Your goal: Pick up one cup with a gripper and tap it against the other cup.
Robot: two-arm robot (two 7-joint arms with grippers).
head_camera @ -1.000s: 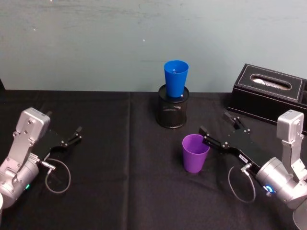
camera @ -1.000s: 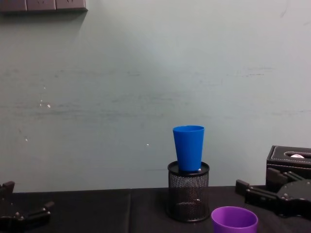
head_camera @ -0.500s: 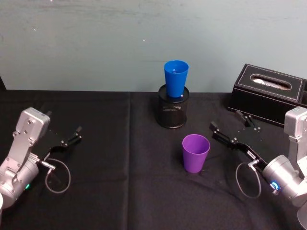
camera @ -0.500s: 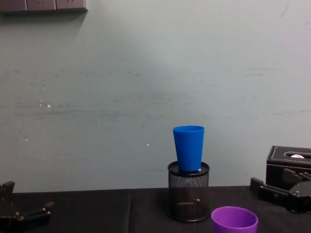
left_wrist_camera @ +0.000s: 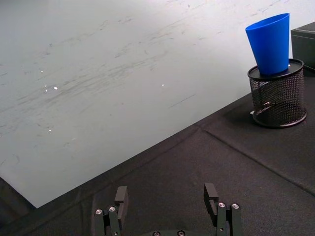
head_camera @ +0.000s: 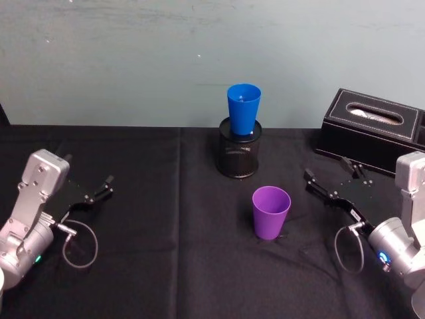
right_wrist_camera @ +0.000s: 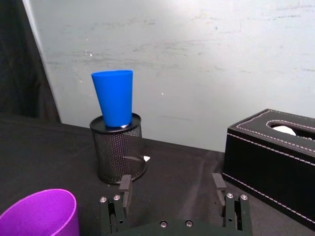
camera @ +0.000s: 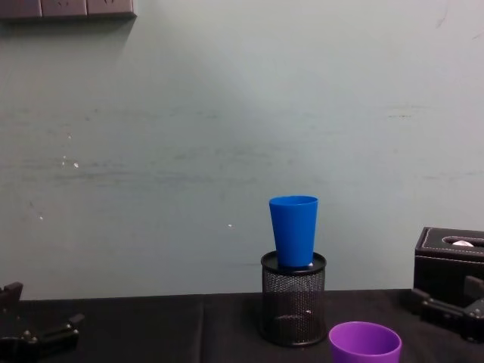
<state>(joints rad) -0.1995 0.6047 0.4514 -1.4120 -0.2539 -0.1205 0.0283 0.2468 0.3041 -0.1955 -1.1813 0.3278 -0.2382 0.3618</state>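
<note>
the purple cup [head_camera: 271, 211] is standing upright on the black-clothed bench [head_camera: 172, 266], just right of centre in the head view, with nothing gripping it, and by my reading the pick-up is already made and the tap is already done. the blue cup [head_camera: 243, 109] is sitting base-down on the upturned base of a black wire-mesh pen holder [head_camera: 239, 157] at about 11 o'clock from the purple cup, near it but not touching, its rim tilting slightly toward the wall. the right gripper [head_camera: 334, 182] is hovering low at 3 o'clock of the purple cup, apart from it, with its jaws spread and nothing between them; the purple rim is showing off to one side of those jaws in the right wrist view. the left gripper [head_camera: 103, 188] is resting far out at 9 o'clock, well apart from both cups, jaws also parted and empty. a black tissue box [head_camera: 373, 129] is sitting at 1 o'clock behind the right gripper. what is left, i judge, is only the right arm's drawing back to rest. as for writing, no brand, label or lettering is readable on the cups, the holder or the box.
</note>
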